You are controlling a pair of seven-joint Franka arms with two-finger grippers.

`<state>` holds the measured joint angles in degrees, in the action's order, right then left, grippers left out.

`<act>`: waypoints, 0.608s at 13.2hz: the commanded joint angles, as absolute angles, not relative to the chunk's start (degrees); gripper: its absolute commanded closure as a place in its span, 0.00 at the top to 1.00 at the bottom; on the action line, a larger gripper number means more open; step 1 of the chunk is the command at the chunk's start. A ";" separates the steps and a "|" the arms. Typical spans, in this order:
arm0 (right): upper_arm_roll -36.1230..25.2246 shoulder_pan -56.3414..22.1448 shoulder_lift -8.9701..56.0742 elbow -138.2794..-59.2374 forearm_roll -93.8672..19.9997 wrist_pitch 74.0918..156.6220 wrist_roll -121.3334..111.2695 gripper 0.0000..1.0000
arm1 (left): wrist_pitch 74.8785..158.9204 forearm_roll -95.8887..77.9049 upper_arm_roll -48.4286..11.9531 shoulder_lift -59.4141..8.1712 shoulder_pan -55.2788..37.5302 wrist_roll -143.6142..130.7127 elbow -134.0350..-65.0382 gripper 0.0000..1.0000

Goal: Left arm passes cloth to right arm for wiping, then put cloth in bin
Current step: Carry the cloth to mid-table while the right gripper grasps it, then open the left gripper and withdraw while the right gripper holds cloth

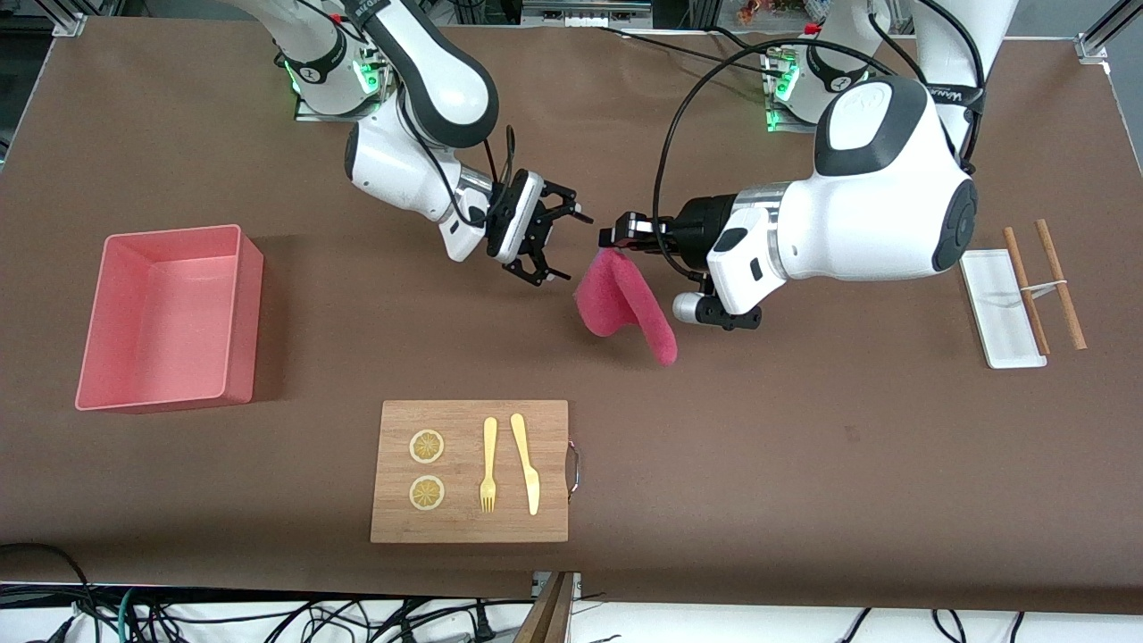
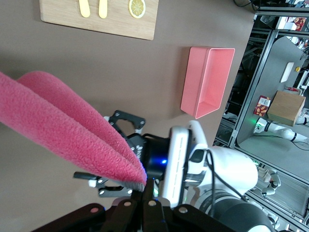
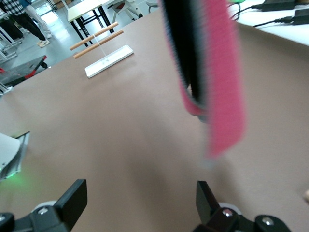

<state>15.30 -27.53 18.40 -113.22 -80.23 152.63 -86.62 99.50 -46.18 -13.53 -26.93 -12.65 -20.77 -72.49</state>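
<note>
The magenta-red cloth (image 1: 618,299) hangs folded over the middle of the table, pinched at its grey-edged top by my left gripper (image 1: 611,237), which is shut on it. In the left wrist view the cloth (image 2: 63,123) drapes away from the closed fingertips (image 2: 143,192). My right gripper (image 1: 571,247) is open and faces the cloth from a short gap away, touching nothing. In the right wrist view the cloth (image 3: 222,87) hangs ahead of the wide-apart right gripper (image 3: 140,193). The light-pink bin (image 1: 237,313) stands toward the right arm's end of the table.
A wooden cutting board (image 1: 554,420) with two lemon slices, a fork and a knife lies nearer to the front camera than the cloth. A small white tray (image 1: 991,286) and two brown sticks (image 1: 1060,284) lie toward the left arm's end.
</note>
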 commanded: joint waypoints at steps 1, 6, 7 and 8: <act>14.24 -27.86 18.10 -111.63 -79.28 153.19 -87.10 1.00 | 97.21 -46.49 -13.53 -25.31 -12.12 -18.20 -74.62 0.00; 14.33 -28.30 18.89 -109.60 -79.36 153.37 -86.57 1.00 | 95.01 -46.67 -14.50 -24.79 -12.66 -18.02 -74.53 0.00; 14.24 -28.74 19.51 -108.99 -79.37 153.89 -86.49 0.99 | 95.01 -46.50 -14.50 -24.70 -12.66 -17.84 -74.53 0.00; 14.24 -28.74 19.51 -108.81 -79.37 154.07 -86.40 0.92 | 95.18 -46.49 -14.50 -24.78 -12.74 -17.84 -74.36 0.00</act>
